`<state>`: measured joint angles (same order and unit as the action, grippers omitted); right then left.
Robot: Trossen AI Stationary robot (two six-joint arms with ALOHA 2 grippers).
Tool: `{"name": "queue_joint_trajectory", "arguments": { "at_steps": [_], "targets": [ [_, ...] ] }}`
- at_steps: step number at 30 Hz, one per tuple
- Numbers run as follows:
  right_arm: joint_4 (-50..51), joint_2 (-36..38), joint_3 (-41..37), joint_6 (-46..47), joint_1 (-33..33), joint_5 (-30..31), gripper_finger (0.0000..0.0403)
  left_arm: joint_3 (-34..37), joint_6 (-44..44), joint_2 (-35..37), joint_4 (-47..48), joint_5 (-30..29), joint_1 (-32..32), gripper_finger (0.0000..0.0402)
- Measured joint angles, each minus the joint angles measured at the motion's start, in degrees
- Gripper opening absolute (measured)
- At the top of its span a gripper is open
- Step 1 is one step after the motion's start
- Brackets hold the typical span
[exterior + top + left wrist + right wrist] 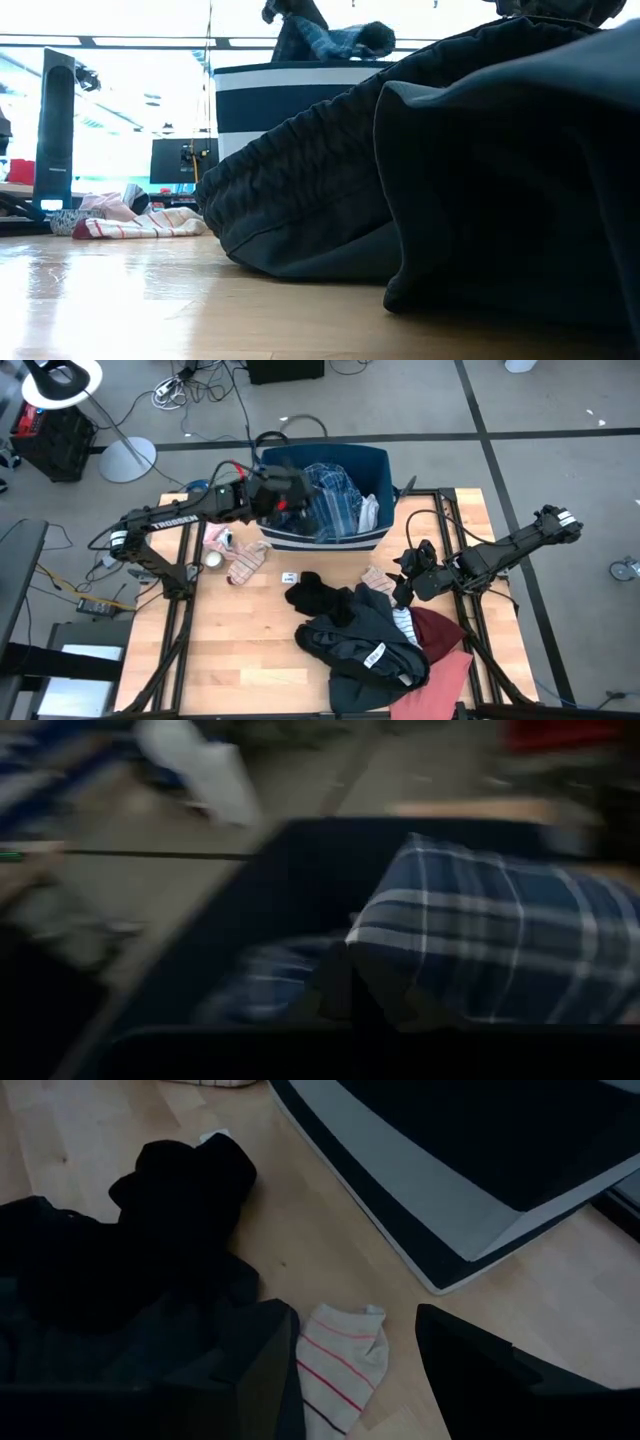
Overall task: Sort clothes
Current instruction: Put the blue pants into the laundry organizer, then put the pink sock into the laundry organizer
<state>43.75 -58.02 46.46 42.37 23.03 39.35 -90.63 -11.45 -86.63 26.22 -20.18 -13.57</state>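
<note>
A blue plaid garment (335, 500) lies in the navy bin (380, 460) at the table's far edge; it also shows in the left wrist view (500, 940). My left gripper (288, 495) is over the bin's left side, holding up part of the plaid garment. My right gripper (355, 1380) is open well above the table, its fingers either side of a white red-striped sock (340, 1360) that lies flat on the wood (378, 577). A black garment (315, 595) and a dark grey one (360, 645) lie heaped at the table's middle.
A maroon garment (440, 630) and a salmon pink one (445, 680) lie at the near right. Another striped sock (245, 565) and a pink piece (215, 538) lie at the left, in front of the bin. The grey heap (450, 170) fills the low view.
</note>
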Motion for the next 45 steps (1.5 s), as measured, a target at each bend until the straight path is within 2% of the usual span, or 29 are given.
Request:
{"name": "queue_joint_trajectory", "arguments": {
  "at_steps": [2,4,6,10,14,23,32,36,38,41,45],
  "targets": [
    [0.0,0.0,0.0,0.0,0.0,0.0,0.0217,-0.2,-0.2,0.0,-2.4,-4.4,-1.1,0.0000],
    [0.0,0.0,0.0,0.0,0.0,0.0,0.0217,-0.2,-0.1,0.0,-3.7,-5.5,-2.5,0.0000],
    [0.0,0.0,0.0,0.0,0.0,0.0,0.0217,-0.2,1.2,0.0,-3.7,-3.4,-3.7,0.0000],
    [0.0,0.0,0.0,0.0,0.0,0.0,0.0217,-0.2,5.7,0.0,1.0,5.8,-4.9,0.0008],
    [0.0,0.0,0.0,0.0,0.0,0.0,0.0217,-0.1,10.0,0.0,6.0,10.4,-5.3,0.0033],
    [0.0,0.0,0.0,0.0,0.0,0.0,0.0217,-0.1,11.0,0.5,12.4,10.5,-5.9,0.0118],
    [0.1,0.0,0.0,0.0,0.0,0.0,0.0217,-0.1,7.5,8.1,13.5,10.3,-5.8,0.0129],
    [0.2,0.0,0.0,0.0,0.0,0.0,0.0217,-0.1,9.1,11.8,19.3,8.6,-5.4,0.0129],
    [0.5,0.0,0.0,0.1,0.0,0.0,0.0217,1.7,10.0,14.1,21.3,5.5,-4.7,0.0129],
    [0.7,0.0,0.0,0.1,0.0,0.0,0.0217,7.1,11.0,18.3,20.7,1.4,-4.0,0.0129],
    [0.7,0.0,0.0,0.1,0.0,0.0,0.0217,18.1,15.2,25.7,16.7,-2.8,-5.2,0.0129]
  ]
}}
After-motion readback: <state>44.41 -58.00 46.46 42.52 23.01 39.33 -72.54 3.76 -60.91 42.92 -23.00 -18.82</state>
